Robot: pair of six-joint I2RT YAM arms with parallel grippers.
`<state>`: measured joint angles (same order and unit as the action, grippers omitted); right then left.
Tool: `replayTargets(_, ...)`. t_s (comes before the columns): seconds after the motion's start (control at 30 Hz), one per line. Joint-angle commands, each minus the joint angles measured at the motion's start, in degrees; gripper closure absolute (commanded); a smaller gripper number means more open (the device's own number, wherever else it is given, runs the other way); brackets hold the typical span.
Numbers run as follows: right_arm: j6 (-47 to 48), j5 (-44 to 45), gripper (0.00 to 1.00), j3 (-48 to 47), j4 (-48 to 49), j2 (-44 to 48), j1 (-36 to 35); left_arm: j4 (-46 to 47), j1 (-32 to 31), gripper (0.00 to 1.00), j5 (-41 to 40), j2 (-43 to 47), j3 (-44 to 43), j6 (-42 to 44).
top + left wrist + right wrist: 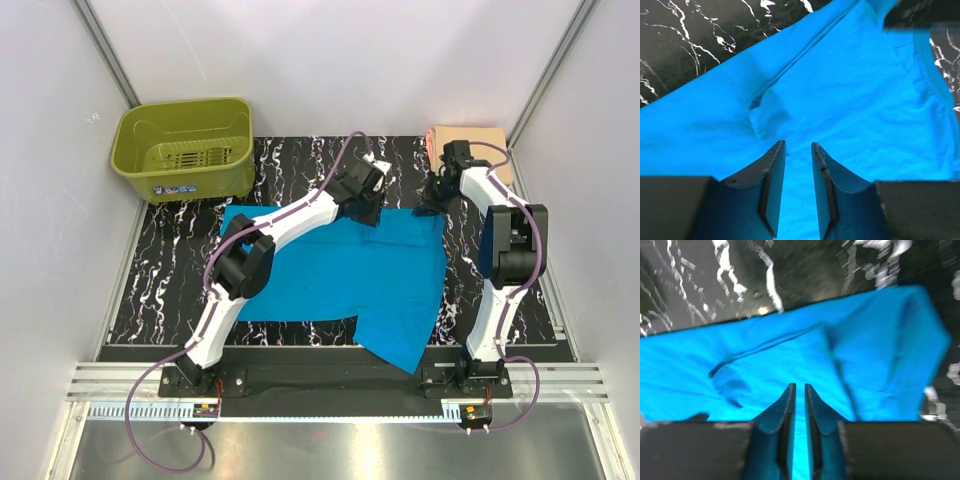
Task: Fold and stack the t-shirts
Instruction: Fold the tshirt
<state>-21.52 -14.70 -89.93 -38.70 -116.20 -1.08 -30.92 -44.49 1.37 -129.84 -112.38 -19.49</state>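
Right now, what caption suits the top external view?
Left arm and right arm reach over a bright turquoise cloth t-shirt on black marbled table; olive-green plastic basket far left.

Top camera looked down from behind the arm bases [200, 378]. Both wrist cameras sat close over blue t-shirt [855, 90], apparently its far edge.

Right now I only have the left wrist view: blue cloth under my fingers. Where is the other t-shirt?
Observer: The peach t-shirt lies at the table's far right corner, apart from the blue t-shirt.
Operator: And the right gripper?
Observer: The right gripper is at the blue t-shirt's far right corner, jaws a narrow slit apart.
Operator: Is the whole blue one on the mat?
Observer: No, its near right part reaches past the marbled mat's near edge.
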Motion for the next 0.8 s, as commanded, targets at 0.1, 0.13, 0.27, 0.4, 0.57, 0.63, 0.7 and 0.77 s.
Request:
replayTargets(0.1, -4.1, 2.9, 0.88, 2.2, 2.6, 1.1, -0.9, -0.1, 4.0, 0.67, 7.9, -6.6, -2.7, -2.8)
replayTargets(0.13, -4.3, 3.8, 0.88, 2.6, 2.7, 1.0, -0.9, -0.3, 4.1, 0.67, 8.6, -7.1, -2.7, -2.8)
replayTargets(0.27, -4.8, 5.9, 0.87, 4.1, 2.2, -1.2, 0.6, -0.8, 4.2, 0.67, 10.2, -7.9, -1.6, -1.9)
replayTargets(0.4, -5.3, 6.4, 0.87, 7.1, 4.4, -1.5, 3.3, -3.6, 4.3, 0.67, 11.0, -8.1, -2.9, 0.3)
replayTargets(0.57, -4.0, 6.7, 0.87, 6.7, 3.1, -1.0, 3.8, -4.2, 5.0, 0.60, 12.3, -3.4, -2.2, 0.9)
replayTargets(0.63, -3.9, 7.5, 0.85, 6.7, 2.6, 0.9, 3.8, -4.8, 5.3, 0.52, 12.3, 0.4, -1.6, 0.8)
replayTargets(0.7, -3.7, 8.4, 0.77, 5.8, 0.6, 2.0, 3.8, -6.4, 5.8, 0.45, 12.3, 2.8, -1.5, 0.6)
replayTargets(0.77, -3.3, 8.6, 0.72, 4.2, -1.2, 2.3, 3.8, -8.1, 6.7, 0.42, 12.1, 6.8, -1.0, 0.9)
